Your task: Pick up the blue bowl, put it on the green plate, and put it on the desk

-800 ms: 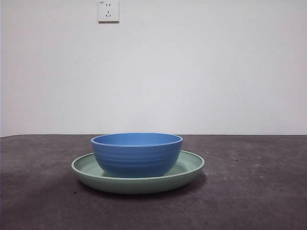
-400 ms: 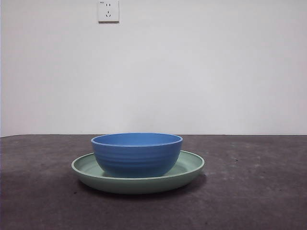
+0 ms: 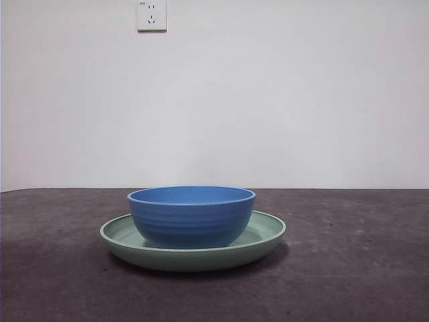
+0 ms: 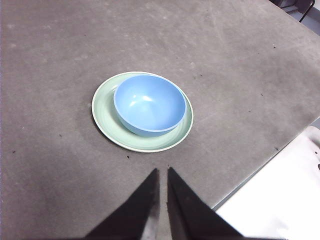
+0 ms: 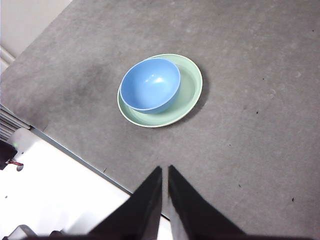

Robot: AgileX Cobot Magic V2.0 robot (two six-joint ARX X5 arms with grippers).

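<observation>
- The blue bowl (image 3: pixel 191 216) sits upright inside the green plate (image 3: pixel 265 235), its base on the plate's floor. It is empty, with a soft highlight on its inner wall in both wrist views.
- The bowl does not sit at the plate's centre. In the left wrist view the bowl (image 4: pixel 149 104) leaves a wider crescent of plate (image 4: pixel 104 111) bare on one side; in the right wrist view the bowl (image 5: pixel 150 84) lies against one part of the rim and the bare crescent of plate (image 5: pixel 189 87) shows on the other side.
- The plate rests flat on the desk (image 3: pixel 355 268), well in from the edges, with a faint shadow beneath its rim. The desk surface is dark, matte and lightly speckled.
- The left gripper (image 4: pixel 162 177) hangs high above the desk, well apart from the plate. Its two black jaws are drawn nearly together, with only a thin slit between the tips, and nothing is held.
- The right gripper (image 5: pixel 165 174) also hangs high and well clear of the plate, above the desk near its edge. Its jaws stand in the same narrow position and hold nothing.
- Neither arm shows in the front view.
- A white wall socket (image 3: pixel 151 15) is fixed high on the pale wall (image 3: pixel 301 100) behind the desk.
</observation>
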